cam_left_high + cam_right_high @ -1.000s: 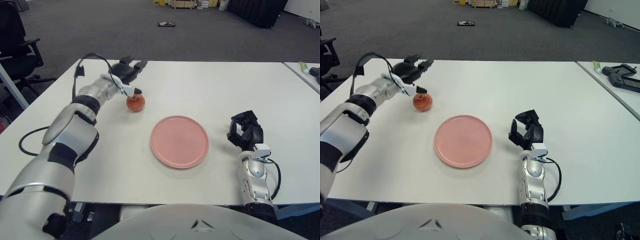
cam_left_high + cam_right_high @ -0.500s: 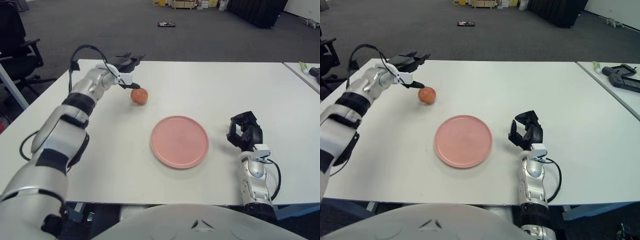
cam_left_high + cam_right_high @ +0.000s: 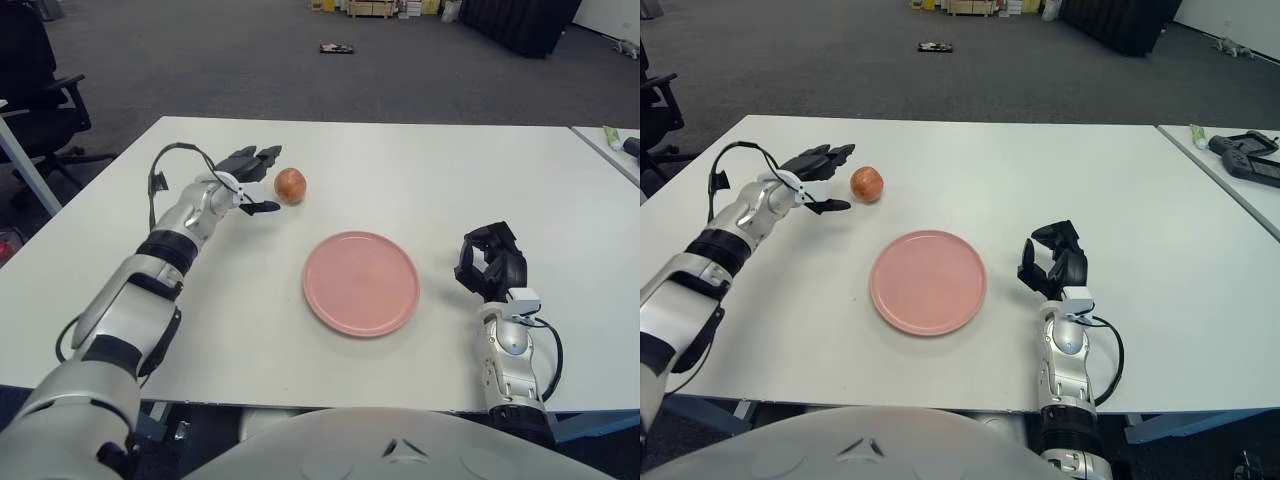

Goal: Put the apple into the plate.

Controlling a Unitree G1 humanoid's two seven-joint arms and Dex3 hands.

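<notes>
A red-yellow apple (image 3: 290,185) sits on the white table (image 3: 430,170), up and to the left of the pink plate (image 3: 361,283). My left hand (image 3: 252,180) reaches in from the left with fingers spread open, just left of the apple and not gripping it. The plate lies empty at the table's middle. My right hand (image 3: 490,263) stands to the right of the plate with fingers curled, holding nothing.
A black office chair (image 3: 35,85) stands off the table's far left corner. A second table (image 3: 1230,155) at the right carries a dark controller and a small tube. A black cable loops over my left forearm (image 3: 165,165).
The apple has rolled away from me and to the right, from near the left wrist to further up the table. My left hand drew back slightly and lies lower. The right hand stayed still.
</notes>
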